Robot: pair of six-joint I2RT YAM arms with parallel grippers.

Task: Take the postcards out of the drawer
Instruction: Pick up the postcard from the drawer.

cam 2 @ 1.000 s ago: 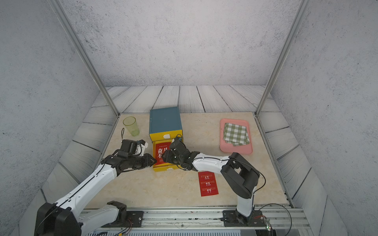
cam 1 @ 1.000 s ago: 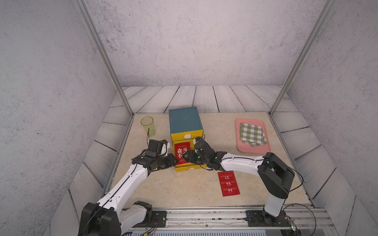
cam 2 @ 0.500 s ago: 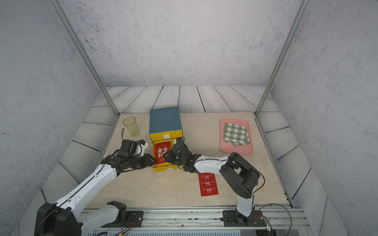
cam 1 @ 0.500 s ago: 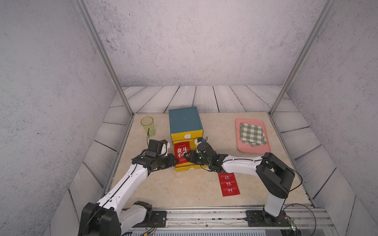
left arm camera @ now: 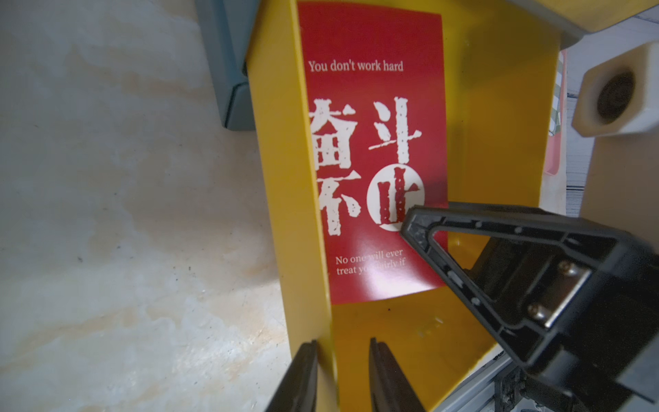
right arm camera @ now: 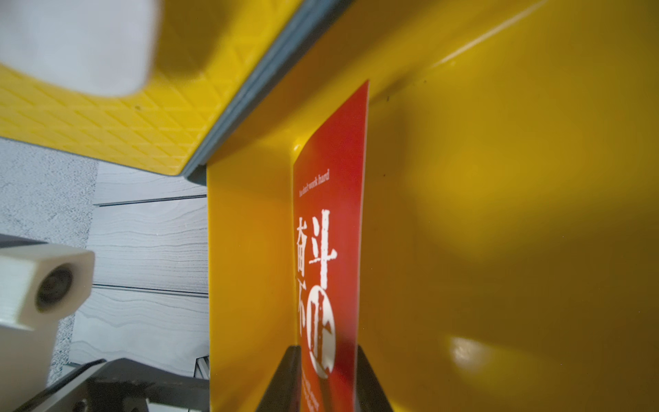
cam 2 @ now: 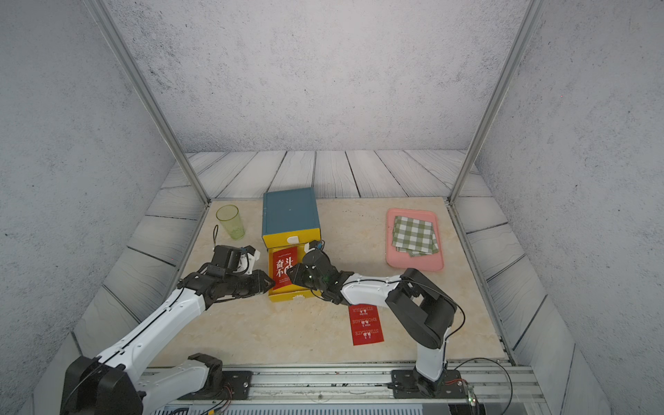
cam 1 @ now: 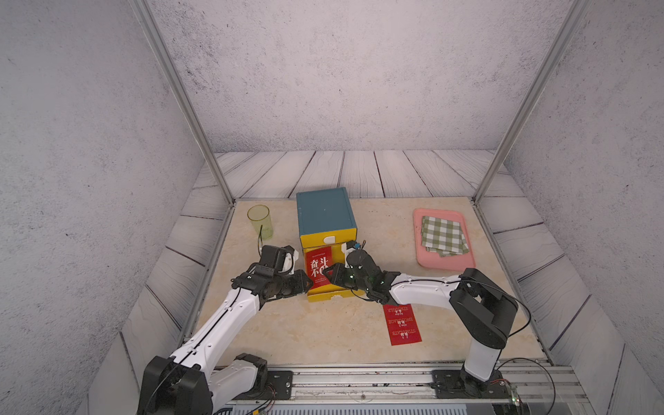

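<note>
A yellow drawer (cam 1: 328,296) (cam 2: 291,296) stands pulled out of a blue box. One red postcard (cam 1: 318,264) (left arm camera: 371,142) (right arm camera: 331,232) with white characters is inside it, bowed up along the left wall. My right gripper (cam 1: 327,275) (cam 2: 289,276) (right arm camera: 326,374) reaches into the drawer from the right and is shut on that card's near edge. My left gripper (cam 1: 308,284) (left arm camera: 342,374) straddles the drawer's left wall near the front, shut on it. A second postcard (cam 1: 402,325) (cam 2: 365,325) lies flat on the table, front right of the drawer.
The blue box (cam 1: 325,212) sits behind the drawer. A green cup (cam 1: 259,221) stands to its left. At the right, a pink tray (cam 1: 418,233) holds a green-and-white checked cloth (cam 1: 443,235). Walls and metal posts close in the table.
My right gripper has shifted a little right and up and its jaws have closed onto the postcard's edge. The left arm and the drawer have stayed put.
</note>
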